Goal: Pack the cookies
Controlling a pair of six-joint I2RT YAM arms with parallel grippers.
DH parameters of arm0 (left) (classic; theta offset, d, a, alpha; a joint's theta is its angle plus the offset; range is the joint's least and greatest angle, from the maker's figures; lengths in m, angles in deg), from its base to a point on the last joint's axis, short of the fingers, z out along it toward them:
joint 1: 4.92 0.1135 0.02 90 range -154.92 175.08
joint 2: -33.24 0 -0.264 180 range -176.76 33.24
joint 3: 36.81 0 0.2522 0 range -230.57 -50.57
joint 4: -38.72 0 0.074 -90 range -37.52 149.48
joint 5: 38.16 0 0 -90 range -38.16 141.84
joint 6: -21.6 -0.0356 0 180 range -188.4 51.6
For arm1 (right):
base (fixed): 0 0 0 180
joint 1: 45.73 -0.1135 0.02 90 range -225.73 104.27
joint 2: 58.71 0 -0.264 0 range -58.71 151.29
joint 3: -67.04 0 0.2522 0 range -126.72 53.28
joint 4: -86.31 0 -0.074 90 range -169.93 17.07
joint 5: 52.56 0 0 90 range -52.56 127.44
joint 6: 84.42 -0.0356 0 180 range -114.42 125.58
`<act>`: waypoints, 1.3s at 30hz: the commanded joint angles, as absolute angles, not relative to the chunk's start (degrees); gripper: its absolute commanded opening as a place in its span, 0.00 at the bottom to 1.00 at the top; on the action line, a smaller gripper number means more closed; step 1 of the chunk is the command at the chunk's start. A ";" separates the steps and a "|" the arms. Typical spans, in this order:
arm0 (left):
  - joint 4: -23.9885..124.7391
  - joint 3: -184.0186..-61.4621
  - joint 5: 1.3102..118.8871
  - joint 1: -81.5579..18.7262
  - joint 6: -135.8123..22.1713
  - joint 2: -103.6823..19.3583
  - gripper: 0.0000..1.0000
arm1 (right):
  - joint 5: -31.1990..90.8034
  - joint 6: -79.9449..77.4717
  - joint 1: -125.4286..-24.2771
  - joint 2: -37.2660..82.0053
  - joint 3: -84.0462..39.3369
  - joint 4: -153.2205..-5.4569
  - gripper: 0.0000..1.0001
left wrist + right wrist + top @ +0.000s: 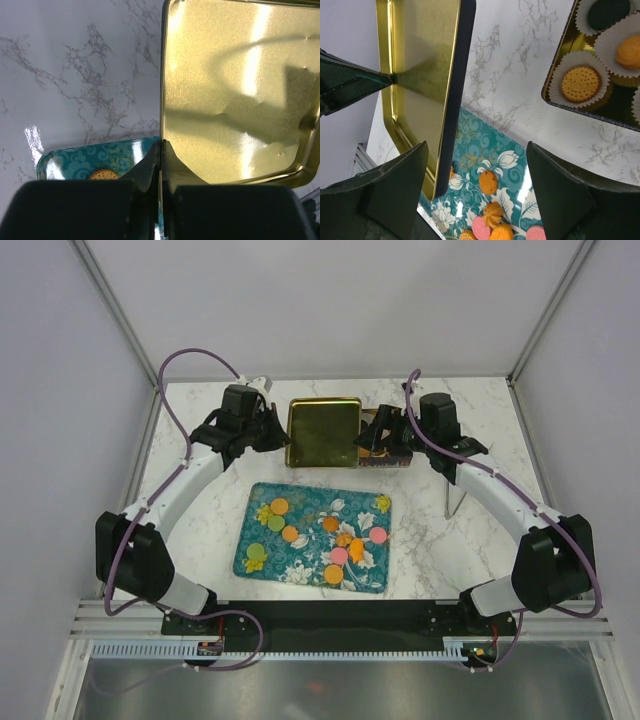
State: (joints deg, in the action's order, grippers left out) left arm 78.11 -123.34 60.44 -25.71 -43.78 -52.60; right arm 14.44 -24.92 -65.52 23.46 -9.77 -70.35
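Several cookies, among them orange point(280, 506), green point(276, 523) and pink point(378, 534) ones, lie on a teal floral tray point(300, 498). My left gripper point(280, 430) is shut on the left edge of a gold tin lid point(322, 432), its fingers pinching the rim point(161, 145). The lid point(240, 90) shows its gold inside. My right gripper point(380, 440) is open and empty point(476, 150), between the lid point(420, 50) and a dark tin box point(590, 117). The box holds an orange cookie point(580, 83) and a black cookie point(607, 14) in white paper cups.
The tray point(540, 180) lies below my right gripper with orange point(488, 182) and pink point(481, 227) cookies on it. The box point(392, 460) stands right of the lid on the marble table point(470, 540). A thin metal rod point(450, 498) stands at the right. Walls enclose the table.
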 commanded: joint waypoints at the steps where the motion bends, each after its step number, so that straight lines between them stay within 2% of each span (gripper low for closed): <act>1: 74.54 -123.35 62.65 -27.41 -41.42 -49.73 0.02 | 11.17 -28.17 -66.03 24.87 -11.94 -75.70 0.88; 8: 70.59 -120.62 64.67 -29.70 -39.22 -48.85 0.02 | 8.44 -33.88 -67.08 26.02 -11.85 -81.25 0.83; 12: 68.92 -119.57 65.37 -30.67 -38.08 -48.85 0.02 | 7.83 -36.08 -67.17 25.58 -11.06 -83.35 0.76; 19: 67.25 -118.78 66.25 -31.37 -37.99 -48.67 0.02 | 8.09 -36.87 -67.17 24.70 -11.05 -83.27 0.42; 22: 66.37 -118.07 66.43 -31.37 -37.99 -47.97 0.05 | 7.91 -37.05 -67.17 25.05 -11.76 -82.40 0.31; 25: 66.28 -117.90 66.08 -31.37 -38.95 -47.18 0.17 | 7.91 -37.58 -67.17 24.87 -12.37 -81.52 0.22; 27: 67.32 -118.07 65.38 -31.37 -40.00 -46.22 0.34 | 8.09 -37.32 -67.17 24.87 -13.51 -80.03 0.17; 28: 67.77 -118.16 64.50 -31.37 -40.53 -45.69 0.49 | 8.96 -36.96 -67.17 25.05 -14.21 -78.28 0.15; 30: 68.47 -118.16 63.27 -31.37 -42.11 -44.28 0.60 | 10.02 -35.91 -67.17 25.40 -16.49 -74.60 0.10; 31: 69.08 -118.16 62.48 -31.37 -42.64 -42.71 0.69 | 10.28 -35.73 -67.08 25.84 -17.20 -73.79 0.09; 35: 69.09 -117.20 58.53 -33.30 -49.56 -37.26 0.78 | 9.85 -36.34 -66.65 28.21 -22.11 -69.75 0.04; 39: 67.95 -114.92 48.08 -43.46 -57.84 -32.24 0.81 | 8.53 -36.44 -66.38 32.33 -28.97 -63.35 0.00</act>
